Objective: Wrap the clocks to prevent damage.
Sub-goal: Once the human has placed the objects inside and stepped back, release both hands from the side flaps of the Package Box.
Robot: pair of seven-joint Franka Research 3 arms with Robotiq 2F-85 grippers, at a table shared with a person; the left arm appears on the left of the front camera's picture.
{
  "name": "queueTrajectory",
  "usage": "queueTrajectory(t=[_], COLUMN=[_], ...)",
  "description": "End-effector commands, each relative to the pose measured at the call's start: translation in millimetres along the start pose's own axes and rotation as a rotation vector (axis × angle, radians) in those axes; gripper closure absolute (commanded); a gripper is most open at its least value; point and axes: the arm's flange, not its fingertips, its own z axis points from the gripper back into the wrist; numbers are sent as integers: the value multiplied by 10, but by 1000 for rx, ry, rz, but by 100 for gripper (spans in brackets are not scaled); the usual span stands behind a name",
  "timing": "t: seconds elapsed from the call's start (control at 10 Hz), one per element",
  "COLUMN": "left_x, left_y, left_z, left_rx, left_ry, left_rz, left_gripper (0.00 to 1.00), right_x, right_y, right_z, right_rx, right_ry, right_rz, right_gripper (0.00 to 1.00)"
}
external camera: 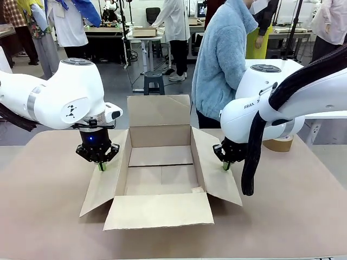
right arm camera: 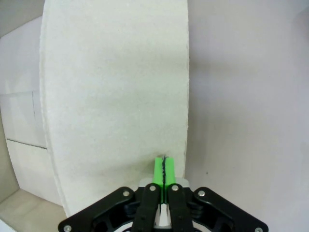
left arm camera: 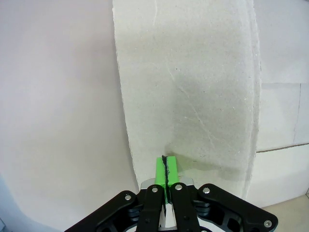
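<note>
The clocks are out of view. An open cardboard box stands at the table's middle with all its flaps folded out, and its inside looks bare. My left gripper is shut, its green tips pressing down on the left flap. In the left wrist view the left gripper has its pads together over that flap. My right gripper is shut too, tips down on the right flap. The right wrist view has the right gripper closed above the pale flap.
A person in a light blue fleece stands at the far side behind the box. A roll of brown tape lies at the back right behind my right arm. Bare brown tabletop lies left, right and in front of the box.
</note>
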Motion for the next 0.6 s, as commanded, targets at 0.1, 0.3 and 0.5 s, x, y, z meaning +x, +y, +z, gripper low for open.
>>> queueTrajectory(t=[0.1,0.3,0.5], left_x=[-2,-2,-2], left_y=[-11,-11,-11], left_z=[-15,-15,-15], left_rx=[5,5,5], left_ry=[0,0,0], left_rz=[-5,-5,-5], left_gripper=[100,100,100], right_x=[-7,-7,-7], right_y=[-2,-2,-2], right_z=[-14,-14,-14], right_rx=[-3,-3,-3], right_ry=[6,6,6], right_rz=[1,1,1], right_gripper=[99,99,99])
